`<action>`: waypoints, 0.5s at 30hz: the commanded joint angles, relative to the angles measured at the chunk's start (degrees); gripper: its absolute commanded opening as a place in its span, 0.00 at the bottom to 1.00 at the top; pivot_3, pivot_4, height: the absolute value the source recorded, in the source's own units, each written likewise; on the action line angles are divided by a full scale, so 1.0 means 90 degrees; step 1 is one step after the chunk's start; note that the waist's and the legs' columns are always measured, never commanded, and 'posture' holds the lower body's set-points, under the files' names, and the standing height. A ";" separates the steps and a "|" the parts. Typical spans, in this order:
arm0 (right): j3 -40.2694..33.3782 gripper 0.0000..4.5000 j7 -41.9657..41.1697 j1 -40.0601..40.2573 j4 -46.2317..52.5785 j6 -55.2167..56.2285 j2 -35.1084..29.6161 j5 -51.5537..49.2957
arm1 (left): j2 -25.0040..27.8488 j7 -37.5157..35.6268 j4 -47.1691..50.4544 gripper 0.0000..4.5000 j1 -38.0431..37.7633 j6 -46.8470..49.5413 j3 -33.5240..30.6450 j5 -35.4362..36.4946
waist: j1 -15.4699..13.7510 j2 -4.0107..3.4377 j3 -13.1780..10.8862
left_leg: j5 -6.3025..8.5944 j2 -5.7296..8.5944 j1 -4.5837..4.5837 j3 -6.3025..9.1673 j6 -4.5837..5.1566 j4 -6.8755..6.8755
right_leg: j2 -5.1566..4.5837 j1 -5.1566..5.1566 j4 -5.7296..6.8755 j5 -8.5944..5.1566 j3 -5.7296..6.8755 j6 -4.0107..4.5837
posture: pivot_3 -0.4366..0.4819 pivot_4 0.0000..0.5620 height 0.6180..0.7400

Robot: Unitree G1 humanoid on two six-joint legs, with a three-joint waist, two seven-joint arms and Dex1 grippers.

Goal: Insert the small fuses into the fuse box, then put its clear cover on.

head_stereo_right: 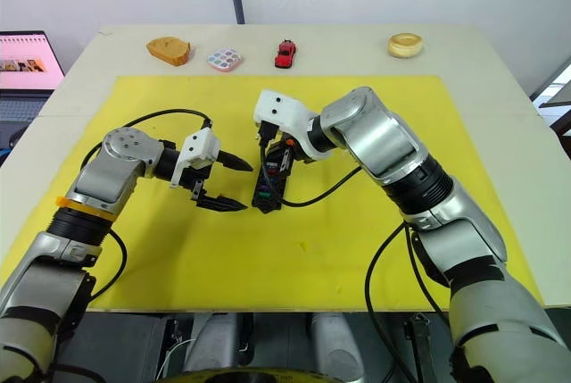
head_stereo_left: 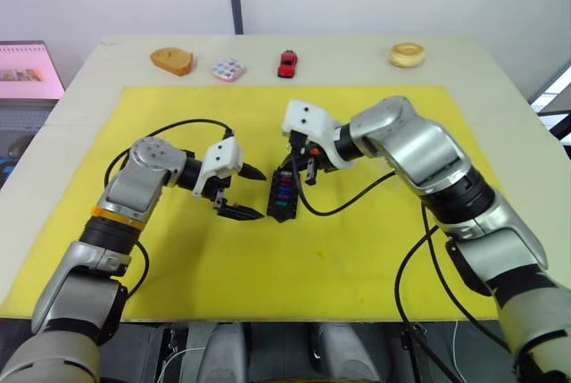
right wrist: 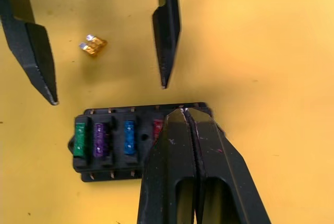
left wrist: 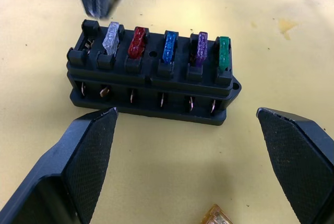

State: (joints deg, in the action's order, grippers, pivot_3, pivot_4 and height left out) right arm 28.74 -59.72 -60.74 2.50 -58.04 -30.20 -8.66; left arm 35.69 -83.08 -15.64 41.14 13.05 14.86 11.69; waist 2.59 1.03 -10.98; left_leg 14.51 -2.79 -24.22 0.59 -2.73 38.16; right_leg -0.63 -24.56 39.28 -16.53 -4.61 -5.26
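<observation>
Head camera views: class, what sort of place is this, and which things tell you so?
Probably a robot test bench in a lab or office: a pale table with a yellow mat, props like the red toy car along its far edge, and a laptop beside it.

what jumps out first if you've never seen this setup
The black fuse box in the middle of the yellow mat, five coloured fuses in a row and one end slot empty. The shut right gripper hangs over that end, the open left gripper alongside; an amber fuse lies loose nearby.
</observation>
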 commanded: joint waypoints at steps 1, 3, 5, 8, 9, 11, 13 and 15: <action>-0.0154 0.01 0.0130 -0.0023 0.0067 0.0074 0.0103 -0.0038 | 0.0038 0.0034 0.0081 1.00 0.0111 -0.0076 -0.0103 -0.0016 | 0.0002 0.0000 0.0000 | 0.0000 0.0000 0.0000 0.0000 0.0000 0.0000 | 0.0000 0.0000 0.0000 0.0000 0.0000 0.0000 | 0.48 0.27 1.00; -0.0138 0.01 0.0149 -0.0007 0.0046 0.0077 0.0113 -0.0048 | 0.0040 0.0034 0.0094 1.00 0.0104 -0.0061 -0.0108 -0.0001 | 0.0000 0.0000 0.0000 | 0.0000 0.0000 0.0000 0.0000 0.0000 0.0000 | 0.0000 0.0000 0.0000 0.0000 0.0000 0.0000 | 0.48 0.27 1.00; -0.0117 0.01 0.0157 0.0027 0.0028 0.0094 0.0112 -0.0050 | 0.0050 0.0034 0.0108 1.00 0.0091 -0.0059 -0.0105 0.0001 | -0.0002 0.0000 0.0000 | 0.0000 0.0000 0.0000 0.0000 0.0000 0.0000 | 0.0000 0.0000 0.0000 0.0000 0.0000 0.0000 | 0.48 0.27 1.00; -0.0068 0.01 0.0150 0.0092 -0.0035 0.0138 0.0094 -0.0029 | 0.0053 0.0040 0.0098 1.00 0.0095 -0.0065 -0.0102 -0.0002 | -0.0001 0.0000 0.0000 | 0.0000 0.0000 -0.0001 0.0000 0.0000 0.0000 | 0.0000 0.0000 -0.0001 0.0000 0.0000 0.0000 | 0.48 0.27 1.00; -0.0056 0.01 0.0159 0.0117 -0.0073 0.0163 0.0093 -0.0011 | 0.0052 0.0043 0.0090 1.00 0.0097 -0.0068 -0.0102 -0.0003 | 0.0000 0.0000 0.0000 | 0.0000 0.0000 -0.0001 0.0000 0.0000 0.0000 | 0.0000 0.0000 -0.0001 0.0000 0.0001 0.0000 | 0.48 0.27 1.00; -0.0029 0.01 0.0171 0.0165 -0.0162 0.0218 0.0092 0.0028 | 0.0048 0.0044 0.0071 1.00 0.0107 -0.0077 -0.0101 -0.0005 | 0.0001 0.0000 0.0000 | 0.0000 0.0000 -0.0001 0.0000 0.0000 0.0000 | 0.0000 0.0000 0.0000 0.0000 0.0000 0.0000 | 0.48 0.27 1.00; 0.0006 0.01 0.0177 0.0230 -0.0251 0.0276 0.0091 0.0058 | 0.0043 0.0046 0.0069 1.00 0.0113 -0.0079 -0.0104 0.0000 | 0.0001 0.0000 0.0000 | 0.0000 0.0000 -0.0001 0.0000 0.0000 0.0000 | 0.0000 0.0000 -0.0001 0.0000 0.0000 0.0000 | 0.48 0.27 1.00; 0.0050 0.01 0.0184 0.0300 -0.0337 0.0333 0.0089 0.0084 | 0.0035 0.0051 0.0072 1.00 0.0118 -0.0075 -0.0111 0.0011 | -0.0001 0.0000 0.0000 | 0.0000 0.0000 0.0000 0.0000 0.0000 0.0000 | 0.0000 0.0000 -0.0001 0.0000 0.0000 0.0000 | 0.48 0.27 1.00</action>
State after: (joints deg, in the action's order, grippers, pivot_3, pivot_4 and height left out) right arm 28.91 -58.33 -58.56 -0.12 -55.63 -29.53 -8.59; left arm 35.70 -82.51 -15.66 41.14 13.04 14.86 11.69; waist 2.58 1.03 -10.98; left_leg 14.51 -2.79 -24.22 0.59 -2.73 38.16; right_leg -0.63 -24.57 39.28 -16.53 -4.61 -5.26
